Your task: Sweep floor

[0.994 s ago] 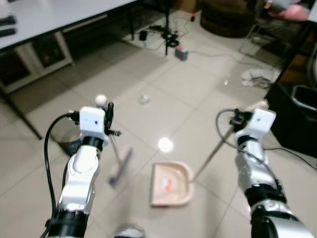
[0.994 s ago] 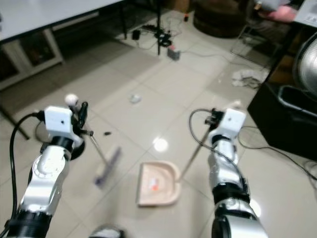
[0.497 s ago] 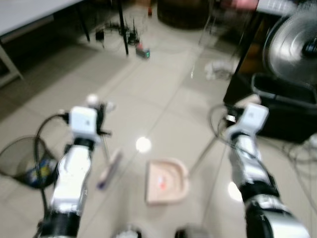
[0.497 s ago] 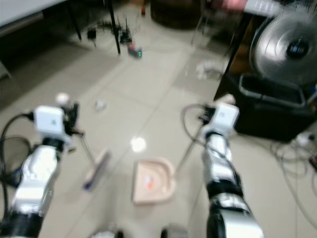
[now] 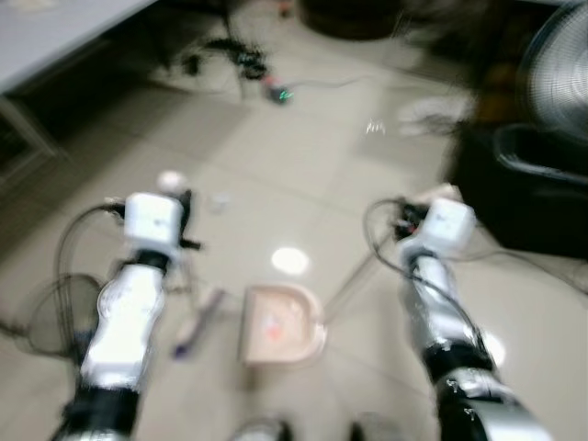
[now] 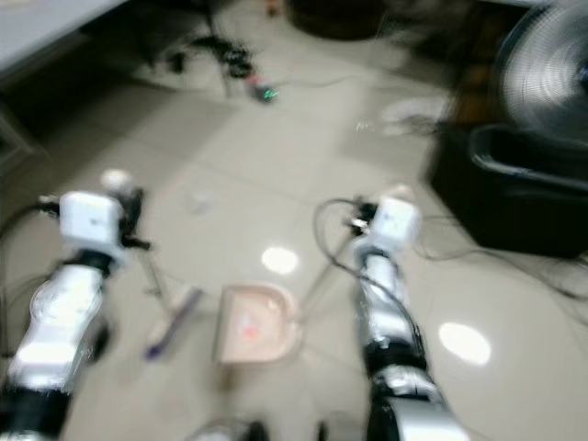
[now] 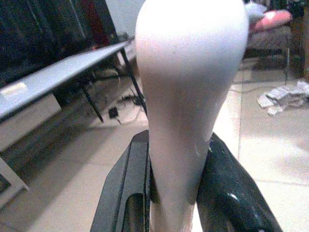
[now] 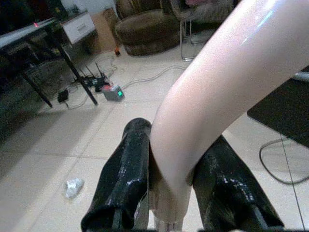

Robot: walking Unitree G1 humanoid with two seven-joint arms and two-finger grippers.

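Broom (image 5: 200,317): head resting on the tiled floor (image 5: 303,165) just left of the pink dustpan (image 5: 276,326), pale handle top clenched between the jaws of the left gripper (image 7: 176,193). Dustpan: flat on the floor, its curved pink handle (image 8: 217,92) grasped by the right gripper (image 8: 176,193). A crumpled scrap (image 8: 72,187) lies farther out. Head views blurred.

We are seeing both head views smearing with motion blur, edges going soft everywhere. A bright glare spot (image 5: 290,261) is shining on the pale floor (image 5: 303,175) just beyond the dustpan (image 5: 276,323). The wrist views are staying sharper, with dim shadow lying under the table (image 7: 53,75).
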